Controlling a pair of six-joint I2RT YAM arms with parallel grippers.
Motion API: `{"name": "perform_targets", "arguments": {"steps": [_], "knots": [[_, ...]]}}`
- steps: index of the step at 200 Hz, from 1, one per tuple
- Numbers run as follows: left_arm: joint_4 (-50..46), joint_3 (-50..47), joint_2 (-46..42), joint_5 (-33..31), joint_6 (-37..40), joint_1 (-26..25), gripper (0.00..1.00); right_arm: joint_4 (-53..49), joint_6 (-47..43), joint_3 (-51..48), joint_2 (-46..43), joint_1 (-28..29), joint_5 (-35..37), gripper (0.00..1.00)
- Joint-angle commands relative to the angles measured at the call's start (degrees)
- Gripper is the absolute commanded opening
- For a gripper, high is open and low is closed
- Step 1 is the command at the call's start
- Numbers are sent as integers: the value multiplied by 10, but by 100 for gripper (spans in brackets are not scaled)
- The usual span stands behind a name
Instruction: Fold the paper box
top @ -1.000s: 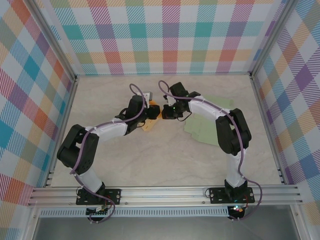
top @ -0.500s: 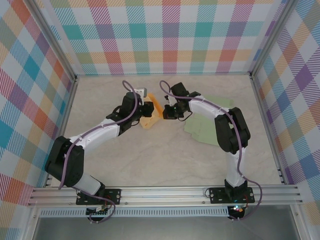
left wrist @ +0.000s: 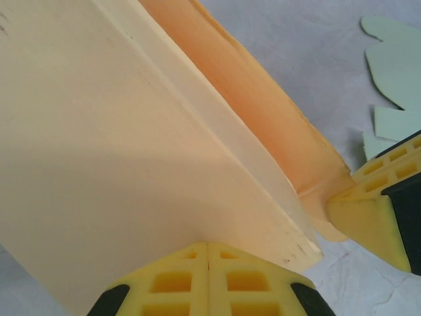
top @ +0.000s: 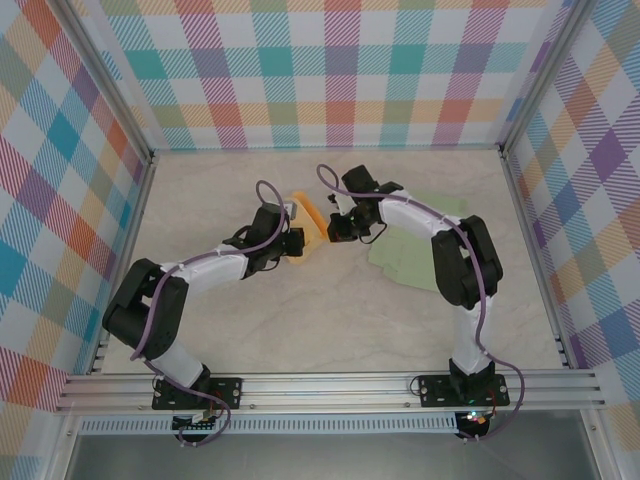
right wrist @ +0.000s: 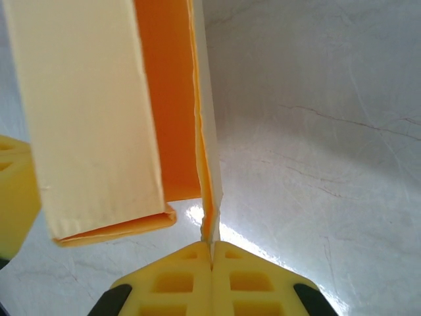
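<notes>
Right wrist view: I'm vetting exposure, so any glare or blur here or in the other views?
Right wrist view: bright glare on the pale marbled table near the cream-and-orange folded paper box, itself sharp; left wrist view: box close, slightly soft, shadowed low; top external view: even, sharp.

paper box (top: 311, 222) between left arm (top: 215, 268) and right arm (top: 415, 218) | flat sheets (top: 398, 264) on table (top: 300, 320), right of box

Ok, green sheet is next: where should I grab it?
Probably a tab on the green sheet's edge facing the box, coming in low over the table from that side. It lies flat, so only a projecting cut edge gives the jaws something to pinch, and the right arm crosses over its middle.
</notes>
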Motion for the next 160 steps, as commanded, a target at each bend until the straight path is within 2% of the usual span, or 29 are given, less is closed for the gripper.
{"name": "perform_targets", "arguments": {"steps": [1,50,112,160], "knots": [[53,-4,6,34,-12,-7,1,-30,-46,29,-41,7,5,4],[97,-9,12,39,-20,-36,1,-58,-68,47,-54,16,26,4],[160,-24,19,7,-29,-85,1,-79,-92,53,-80,23,58,4],[198,-23,36,-12,-31,-111,1,-59,-67,43,-90,26,61,4]]}}
